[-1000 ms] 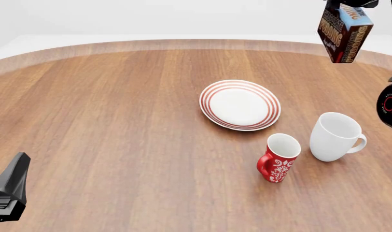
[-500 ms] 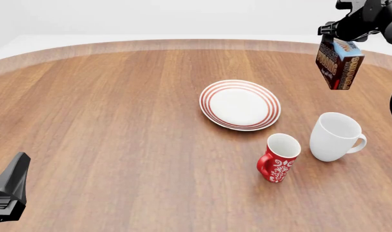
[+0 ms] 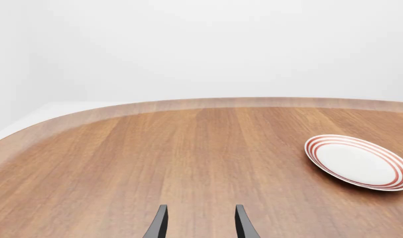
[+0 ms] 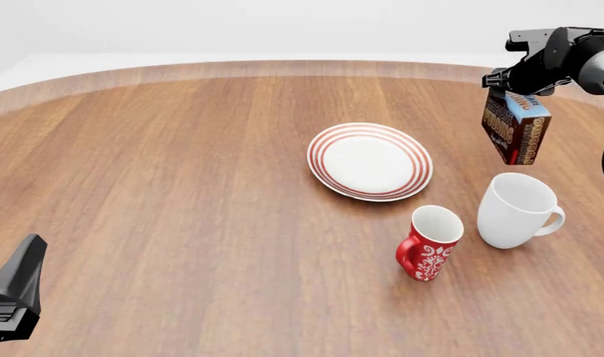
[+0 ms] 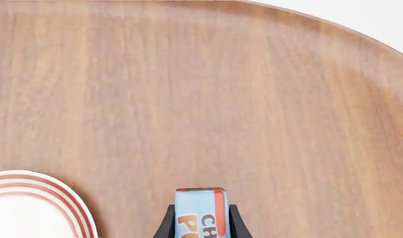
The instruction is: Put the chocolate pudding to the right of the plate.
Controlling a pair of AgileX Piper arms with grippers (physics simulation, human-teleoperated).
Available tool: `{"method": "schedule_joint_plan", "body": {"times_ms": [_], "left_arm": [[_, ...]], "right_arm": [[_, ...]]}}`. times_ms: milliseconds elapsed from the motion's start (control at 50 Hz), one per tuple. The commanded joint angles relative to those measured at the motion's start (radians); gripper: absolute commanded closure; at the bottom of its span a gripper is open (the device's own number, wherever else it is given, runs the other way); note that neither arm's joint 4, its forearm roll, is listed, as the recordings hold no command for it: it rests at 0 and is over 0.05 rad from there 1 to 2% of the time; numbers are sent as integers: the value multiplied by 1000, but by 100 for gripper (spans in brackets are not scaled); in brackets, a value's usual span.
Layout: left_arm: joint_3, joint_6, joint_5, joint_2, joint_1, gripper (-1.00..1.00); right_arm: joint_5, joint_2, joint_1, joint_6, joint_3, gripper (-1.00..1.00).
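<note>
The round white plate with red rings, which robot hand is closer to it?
The right one. The right gripper hangs in the air just right of the round white plate with red rings, holding the brown chocolate pudding carton. The left gripper sits far off at the table's near left corner.

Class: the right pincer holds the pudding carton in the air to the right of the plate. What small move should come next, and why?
Probably lower it straight down: the right pincer grips the chocolate pudding above bare table, right of the plate, behind the white mug.
</note>
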State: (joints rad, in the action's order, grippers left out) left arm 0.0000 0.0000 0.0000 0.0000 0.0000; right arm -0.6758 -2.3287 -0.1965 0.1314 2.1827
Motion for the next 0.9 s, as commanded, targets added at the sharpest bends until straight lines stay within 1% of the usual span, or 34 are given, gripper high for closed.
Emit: {"method": "schedule_joint_plan", "body": {"times_ms": [20, 200, 460, 540, 580, 600, 620, 660, 700, 740, 780, 800, 820, 860, 900], "left_arm": [[0, 0, 0, 0, 0, -100], [0, 0, 0, 0, 0, -100], [0, 0, 0, 0, 0, -100], [0, 0, 0, 0, 0, -100], [0, 0, 0, 0, 0, -100], [0, 0, 0, 0, 0, -100], [0, 0, 0, 0, 0, -100], [0, 0, 0, 0, 0, -100], [0, 0, 0, 0, 0, -100], [0, 0, 0, 0, 0, -100], [0, 0, 0, 0, 0, -100], [0, 0, 0, 0, 0, -100], [0, 0, 0, 0, 0, -100], [0, 0, 0, 0, 0, -100], [0, 0, 0, 0, 0, -100]], "right_arm": [[51, -28, -8, 5, -30, 100], [35, -107, 7, 4, 42, 100], [67, -109, 5, 4, -18, 100], [72, -101, -3, 15, -38, 100], [56, -107, -3, 19, -32, 100], [62, -100, -4, 44, -46, 100], [75, -88, -6, 57, -61, -100], [49, -91, -5, 49, -45, -100], [38, -72, -10, 71, -48, -100], [11, -53, -11, 69, -28, -100], [-27, -38, 6, 59, 6, -100], [-31, -27, -3, 64, 9, -100], [-42, -9, -7, 90, 13, -100], [-101, -8, 7, 94, 83, -100], [-242, -31, 23, 89, 284, -100]]}}
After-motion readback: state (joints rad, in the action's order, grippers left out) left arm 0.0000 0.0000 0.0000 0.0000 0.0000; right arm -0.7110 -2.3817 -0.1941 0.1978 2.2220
